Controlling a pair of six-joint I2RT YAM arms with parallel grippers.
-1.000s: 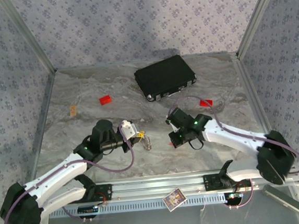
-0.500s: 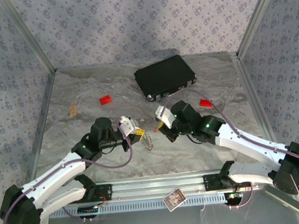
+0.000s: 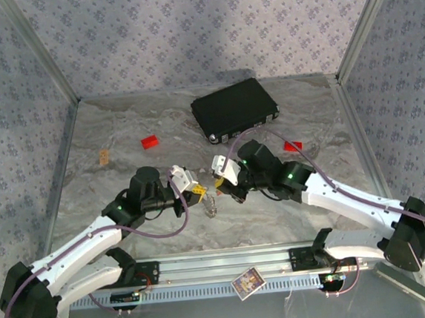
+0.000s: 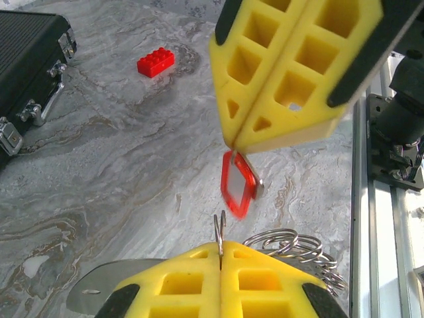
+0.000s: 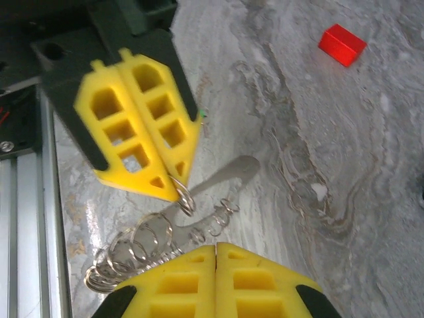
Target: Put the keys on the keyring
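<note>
At the middle of the table [image 3: 105,124], toward its front edge, the two tools meet almost tip to tip. The left tool [image 4: 220,250] is closed on one small loop of the keyring [image 4: 288,242]. It holds that loop upright on edge, and the rest of the linked rings trail off beside its fingers. The right tool [image 4: 235,144] is also closed, pinching the top of the red key [image 4: 236,185]. The key hangs tilted just above and beside the upright loop, and whether the two touch cannot be told.

The hold looks deliberate. A loop set on edge offers its rim to the key, and gripping the key high leaves its lower part free to be worked onto the wire. Threading appears to be the step in hand, with the key not yet on the ring.

A flat metal tab [image 5: 228,173] shows beneath the rings. Whether it belongs to the keyring is unclear.

The only container is the black case [image 3: 234,109], well behind the tools. It is shut, with its latches facing the arms, so its contents are hidden. A red block [image 4: 156,61] sits loose on the table, apart from everything.
</note>
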